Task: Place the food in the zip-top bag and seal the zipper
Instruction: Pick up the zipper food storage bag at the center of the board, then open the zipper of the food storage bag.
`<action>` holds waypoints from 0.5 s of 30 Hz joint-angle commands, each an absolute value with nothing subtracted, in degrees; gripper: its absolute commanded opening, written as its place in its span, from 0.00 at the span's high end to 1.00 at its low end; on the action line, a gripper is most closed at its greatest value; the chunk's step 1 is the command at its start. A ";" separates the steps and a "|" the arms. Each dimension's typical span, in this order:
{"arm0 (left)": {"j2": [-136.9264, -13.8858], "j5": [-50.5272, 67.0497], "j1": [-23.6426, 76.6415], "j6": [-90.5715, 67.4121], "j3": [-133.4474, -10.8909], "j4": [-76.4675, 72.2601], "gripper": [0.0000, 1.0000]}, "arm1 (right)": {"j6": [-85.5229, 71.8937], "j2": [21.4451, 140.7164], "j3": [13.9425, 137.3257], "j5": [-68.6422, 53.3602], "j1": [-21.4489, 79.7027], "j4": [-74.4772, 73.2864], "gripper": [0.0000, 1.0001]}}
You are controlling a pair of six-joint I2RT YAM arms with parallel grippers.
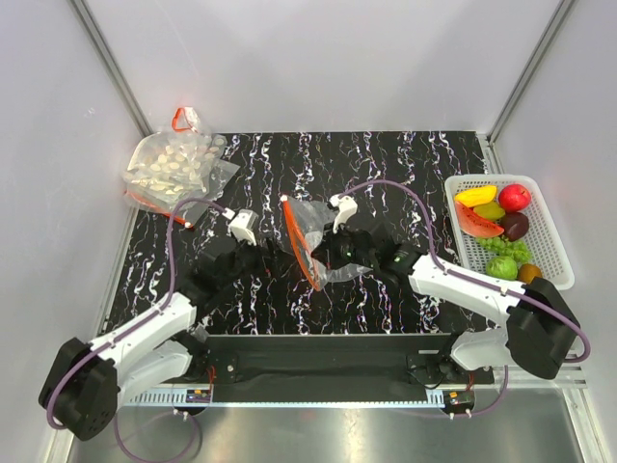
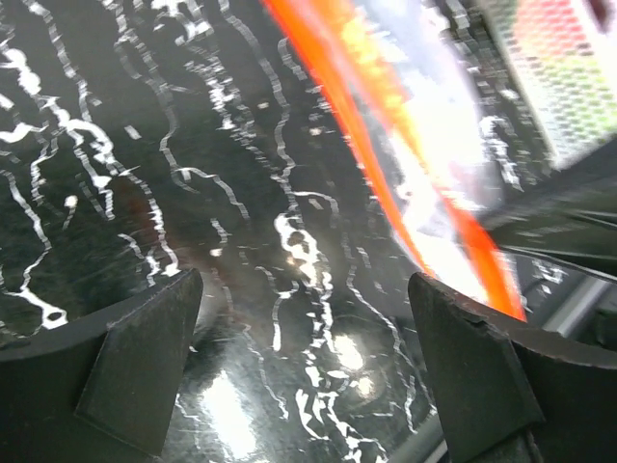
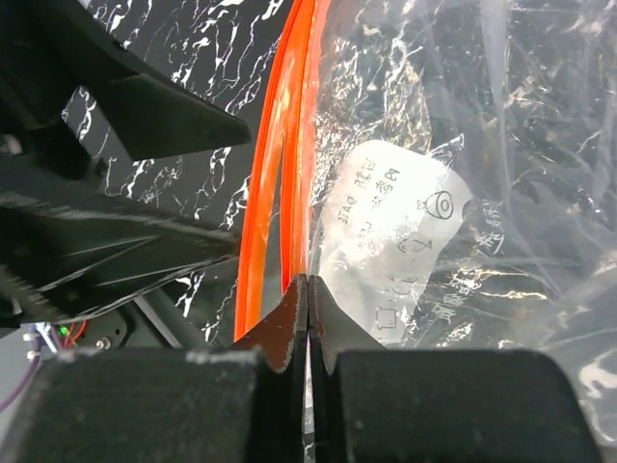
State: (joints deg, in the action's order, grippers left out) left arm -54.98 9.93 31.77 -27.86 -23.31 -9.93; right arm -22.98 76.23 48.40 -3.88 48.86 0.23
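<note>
Zip-top bag (image 1: 320, 220) mouth faces left, zipper (image 1: 300, 247) near-far, right tool (image 3: 308, 289) pinching it

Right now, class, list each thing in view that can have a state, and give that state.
zip-top bag, no food inside, pinched near its mouth edge
zipper, strips apart, not sealed
right gripper, shut on the zip-top bag
left gripper, open, holding nothing
basket, holding the fruit
larger bag, filled with whitish pieces, lying on the table

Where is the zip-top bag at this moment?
In the top view, the zip-top bag is at mid-table, pinched by the right tool beside its zipper, left of the fruit basket.
</note>
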 commanded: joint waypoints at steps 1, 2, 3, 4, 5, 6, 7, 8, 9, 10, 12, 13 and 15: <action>-49.14 12.92 32.08 -27.25 -20.84 -17.57 0.06 | -26.81 74.62 47.20 -6.68 49.22 6.32 1.00; -48.09 12.05 32.08 -27.33 -20.31 -17.84 0.06 | -26.98 74.53 46.68 -7.20 49.22 6.59 1.00; -46.60 11.52 31.99 -27.51 -19.87 -18.19 0.06 | -26.90 74.36 46.50 -7.38 49.22 6.94 1.00; -46.23 10.82 31.99 -27.68 -19.43 -18.19 0.06 | -26.98 74.27 46.32 -7.73 49.31 7.64 1.00; -46.40 10.72 32.08 -27.95 -19.51 -18.19 0.07 | -26.98 74.01 45.97 -8.60 49.31 7.99 1.00; -47.36 10.81 31.99 -27.78 -19.77 -17.58 0.07 | -27.24 73.92 45.71 -8.87 49.31 8.78 1.00; -47.98 10.90 32.08 -27.69 -20.47 -17.40 0.09 | -27.33 73.74 45.70 -9.05 49.31 8.96 1.00; -48.68 11.42 31.99 -27.86 -20.65 -17.49 0.15 | -27.51 73.65 45.53 -9.14 49.31 9.05 1.00; -50.34 11.60 31.99 -28.21 -20.92 -17.40 0.18 | -27.68 73.48 45.44 -9.31 49.31 9.40 1.00; -51.14 11.51 31.99 -28.21 -21.61 -17.14 0.22 | -27.69 73.22 45.35 -9.49 49.31 9.58 1.00; -53.07 11.25 32.08 -28.21 -22.32 -16.18 0.30 | -27.95 72.86 45.26 -9.93 49.22 9.58 1.00; -53.52 11.34 31.99 -28.13 -22.76 -16.08 0.30 | -28.04 72.69 45.18 -10.28 49.31 9.75 1.00; -54.05 11.16 32.08 -28.04 -22.94 -16.08 0.30 | -28.21 72.68 45.09 -12.47 49.31 10.10 1.00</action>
